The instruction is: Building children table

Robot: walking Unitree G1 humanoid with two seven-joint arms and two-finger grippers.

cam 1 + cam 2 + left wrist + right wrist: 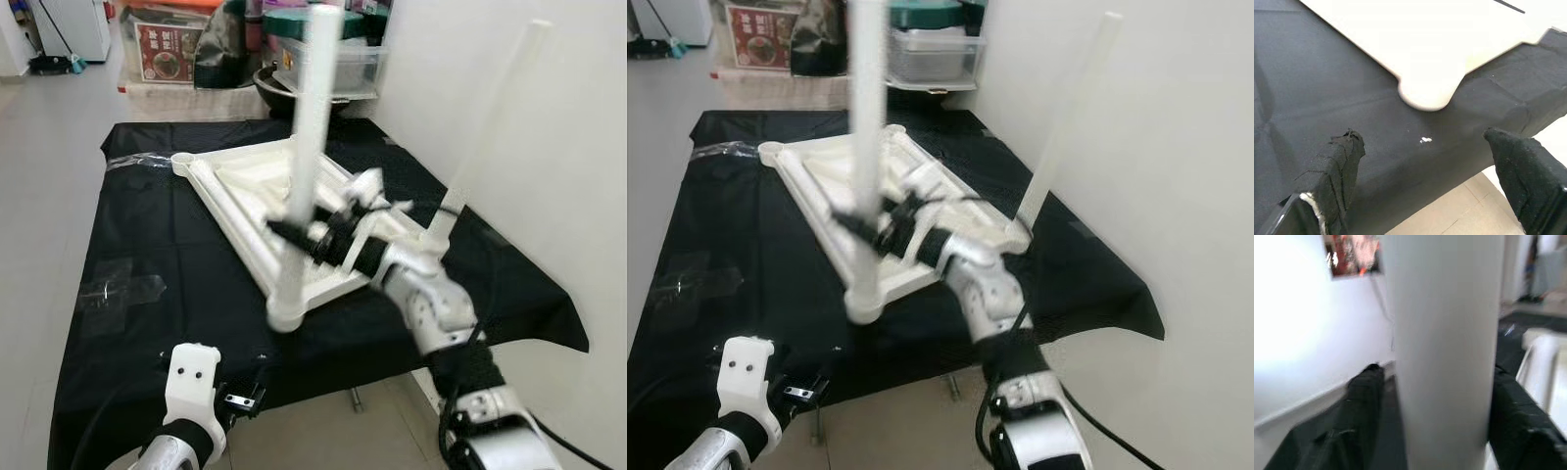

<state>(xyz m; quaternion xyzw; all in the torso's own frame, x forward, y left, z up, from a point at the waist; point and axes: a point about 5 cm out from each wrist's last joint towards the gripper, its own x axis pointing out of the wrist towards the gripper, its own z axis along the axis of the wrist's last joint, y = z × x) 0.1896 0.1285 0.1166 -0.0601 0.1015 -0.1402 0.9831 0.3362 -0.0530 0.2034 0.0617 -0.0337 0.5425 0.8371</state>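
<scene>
Table leg (312,147) in corner socket (290,311)

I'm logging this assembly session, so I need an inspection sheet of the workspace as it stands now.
Surface: black cloth covering a low platform.
Job's things: white tabletop lying underside up; one white leg upright at its near corner, blurred; a second leg upright at the wall-side corner.
Clutter: clear tape patch on the cloth.
Grippers: right gripper around the near leg; left gripper open, by the cloth's near edge.
Cables: black cable on the right arm.
Surroundings: white wall, storage boxes behind.
</scene>
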